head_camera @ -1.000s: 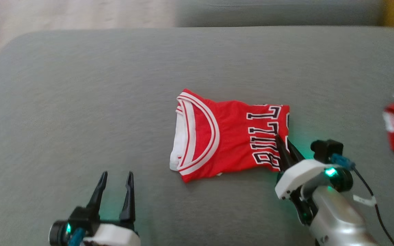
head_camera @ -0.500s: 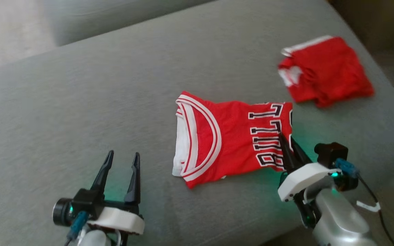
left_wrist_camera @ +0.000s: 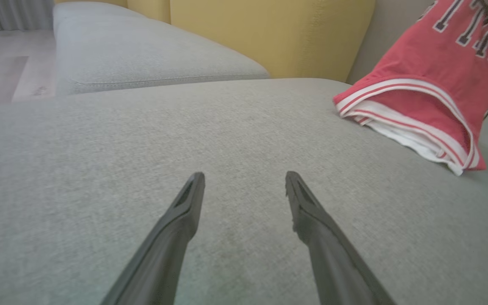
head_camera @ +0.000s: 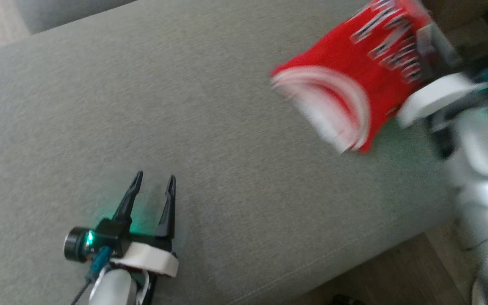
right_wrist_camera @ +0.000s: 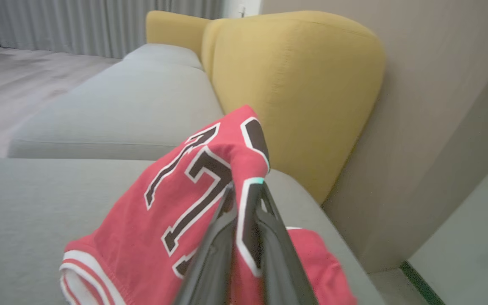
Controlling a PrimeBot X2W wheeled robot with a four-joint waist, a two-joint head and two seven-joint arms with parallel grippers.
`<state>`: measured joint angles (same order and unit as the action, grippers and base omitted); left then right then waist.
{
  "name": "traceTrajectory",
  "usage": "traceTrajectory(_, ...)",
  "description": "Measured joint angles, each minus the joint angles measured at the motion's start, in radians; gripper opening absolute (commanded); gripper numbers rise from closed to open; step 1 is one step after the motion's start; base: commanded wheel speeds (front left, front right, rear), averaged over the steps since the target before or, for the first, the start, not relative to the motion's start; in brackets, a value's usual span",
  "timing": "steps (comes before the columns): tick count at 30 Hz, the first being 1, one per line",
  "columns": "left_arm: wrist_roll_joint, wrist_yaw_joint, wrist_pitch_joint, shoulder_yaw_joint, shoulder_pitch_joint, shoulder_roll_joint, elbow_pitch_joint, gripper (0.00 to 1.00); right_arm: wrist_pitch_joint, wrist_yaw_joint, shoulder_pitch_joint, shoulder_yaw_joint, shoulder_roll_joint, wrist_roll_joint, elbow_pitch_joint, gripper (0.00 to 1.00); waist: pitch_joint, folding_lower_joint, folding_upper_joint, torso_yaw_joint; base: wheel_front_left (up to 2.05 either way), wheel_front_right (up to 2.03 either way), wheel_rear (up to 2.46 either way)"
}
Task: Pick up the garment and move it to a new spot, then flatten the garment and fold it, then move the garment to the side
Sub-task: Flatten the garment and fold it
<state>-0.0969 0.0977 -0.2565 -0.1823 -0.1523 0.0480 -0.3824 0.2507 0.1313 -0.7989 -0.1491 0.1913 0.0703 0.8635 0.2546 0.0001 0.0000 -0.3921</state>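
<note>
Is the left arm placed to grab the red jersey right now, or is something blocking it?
Probably yes, though it is a long reach across. Bare grey cushion is all that lies between the open left gripper and the jersey, whose lettered end the shut right gripper holds up.

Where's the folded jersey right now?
Upper right of the head view: the jersey hangs from the right pincer, clamped at its lettered end, over the right end of the grey cushion near the yellow backrest.
</note>
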Motion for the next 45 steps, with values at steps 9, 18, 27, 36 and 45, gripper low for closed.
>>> traceTrajectory(9,0.001,0.008,0.0,0.011,-0.027,0.0,-0.008,1.0,-0.003,0.0,-0.088,0.37,0.115,-0.227,0.168,1.0,0.03,0.0,0.0,0.087,0.0,0.0,0.0)
traceTrajectory(18,-0.001,-0.002,0.0,0.049,-0.026,-0.001,-0.009,1.0,0.0,0.0,-0.057,0.339,-0.071,-0.252,0.004,1.0,0.027,-0.0001,0.0,0.138,0.0,0.0,0.0)
traceTrajectory(27,-0.028,-0.029,0.0,0.058,-0.017,-0.002,-0.012,1.0,0.0,0.0,0.215,0.205,-0.127,-0.101,-0.151,1.0,-0.005,-0.0002,0.0,0.244,0.0,0.0,0.0)
traceTrajectory(36,-0.052,-0.064,0.0,0.084,0.039,-0.002,-0.024,1.0,0.0,0.0,0.391,0.151,-0.131,0.033,-0.21,1.0,-0.063,-0.0002,0.0,0.359,0.0,0.0,0.0)
traceTrajectory(45,-0.055,-0.089,0.0,0.101,0.085,-0.002,-0.022,1.0,0.0,0.0,0.484,0.118,-0.135,0.116,-0.238,1.0,-0.144,-0.0003,0.0,0.415,0.0,0.0,0.0)
